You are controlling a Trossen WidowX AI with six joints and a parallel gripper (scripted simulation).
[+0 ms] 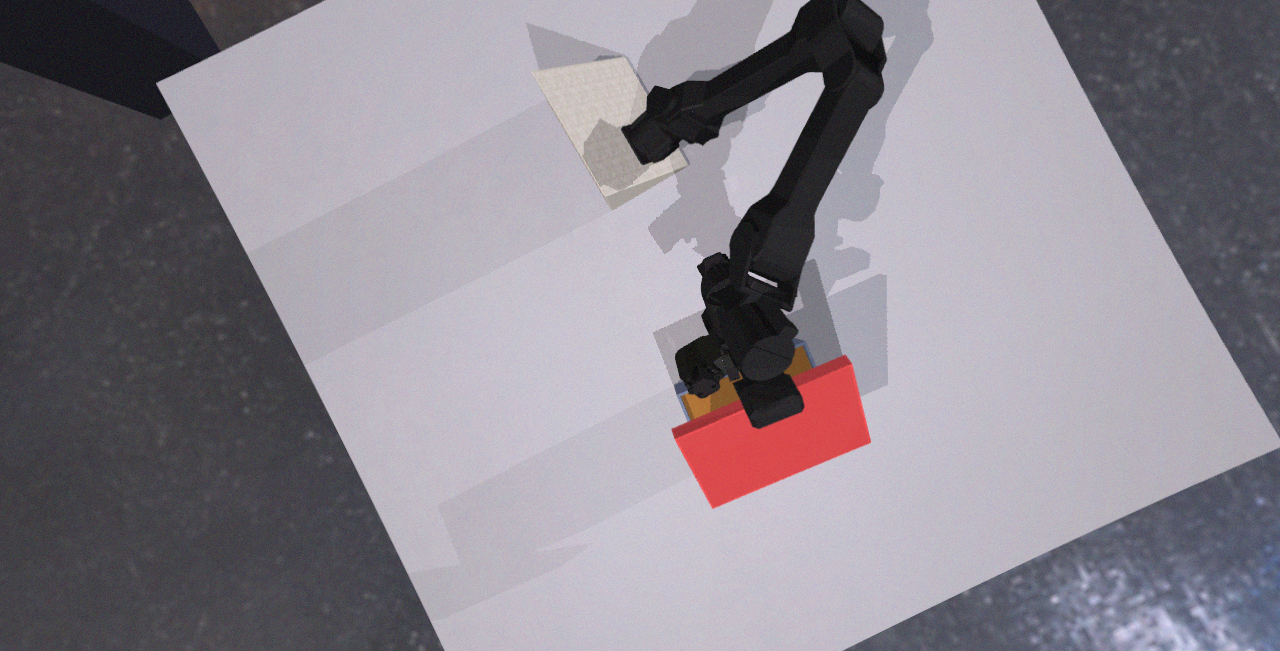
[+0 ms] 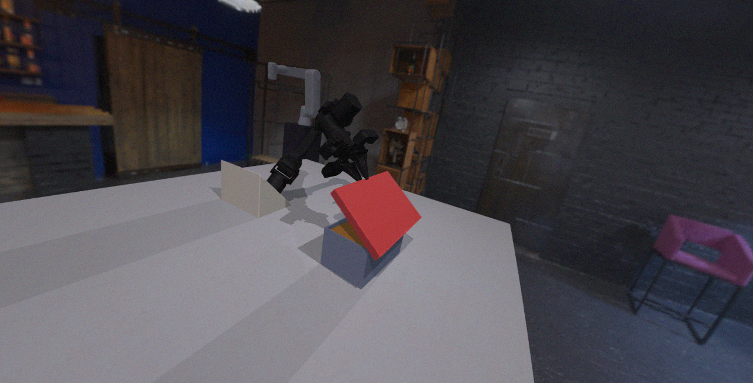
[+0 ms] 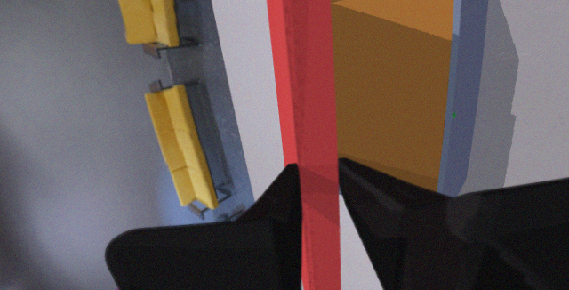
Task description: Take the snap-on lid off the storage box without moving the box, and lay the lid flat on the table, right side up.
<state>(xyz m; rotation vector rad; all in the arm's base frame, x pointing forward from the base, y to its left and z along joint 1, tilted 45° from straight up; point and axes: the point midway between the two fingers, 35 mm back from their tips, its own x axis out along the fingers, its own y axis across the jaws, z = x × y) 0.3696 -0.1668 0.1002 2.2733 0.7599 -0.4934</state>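
Observation:
The red lid (image 1: pixel 778 459) (image 2: pixel 376 212) (image 3: pixel 311 81) is steeply tilted over the blue-grey storage box (image 2: pixel 342 256) (image 3: pixel 464 81). Its edge on the arm's side is raised and its opposite edge is low, beside the box's far side. Whether that low edge touches the box is hidden. The box stands upright on the table, its orange inside partly uncovered. My gripper (image 2: pixel 366 176) (image 3: pixel 316 170) is shut on the lid's raised edge, with one finger on each side of it in the wrist view. The lid's underside faces the arm and the box opening.
A cream wedge-shaped block (image 1: pixel 586 101) (image 2: pixel 239 191) stands on the white table (image 1: pixel 1029 289) (image 2: pixel 210 302) close by the arm's base. Part of the arm overhangs it in the top view. The table's edges show in the top and exterior views. A dark block (image 1: pixel 89 20) stands off the table's corner.

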